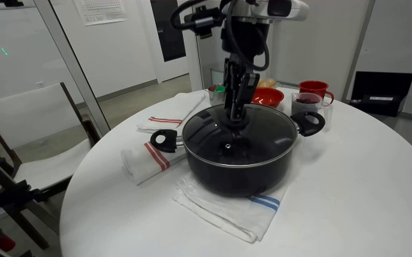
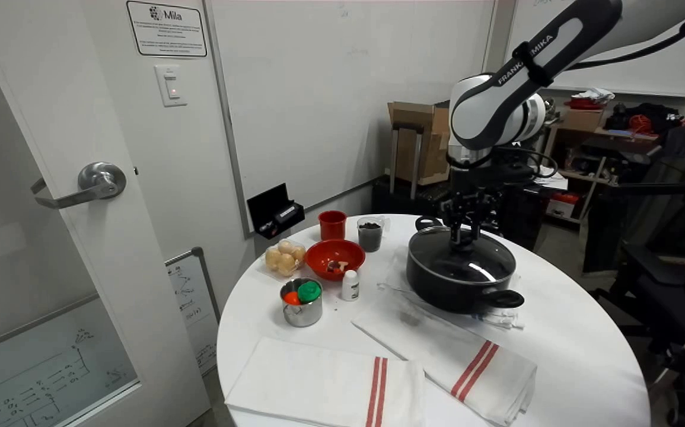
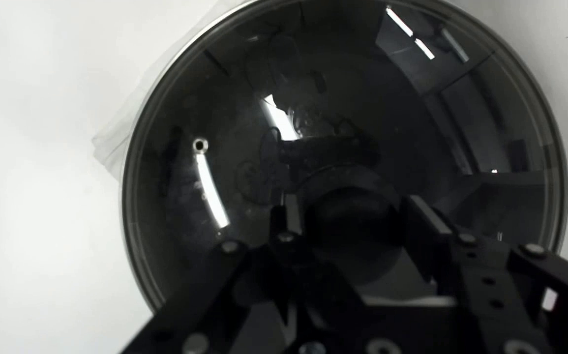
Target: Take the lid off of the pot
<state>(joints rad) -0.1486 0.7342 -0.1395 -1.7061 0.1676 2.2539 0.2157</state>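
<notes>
The black pot (image 1: 239, 180) stands on the table in both exterior views, also here (image 2: 440, 290). The clear glass lid (image 1: 266, 144) with a metal rim lies on it, level, and no gap shows at the rim; it also shows here (image 2: 437, 252). In the wrist view the lid (image 3: 205, 108) fills most of the picture, and the pot's handles are out of view. My gripper (image 3: 352, 216) points down at the lid's centre, with a finger on each side of the black knob (image 3: 355, 216). Both fingers appear to touch the knob. In the exterior views the fingers partly hide it.
A towel with blue stripes (image 1: 234, 217) lies under the pot. Red-striped towels (image 2: 478, 362) lie beside it. A red bowl (image 2: 318, 258), red mug (image 2: 333, 225), measuring cup (image 2: 370, 236), metal cup (image 2: 302, 314), white bottle (image 2: 350, 287) and eggs (image 2: 286, 259) stand behind the pot.
</notes>
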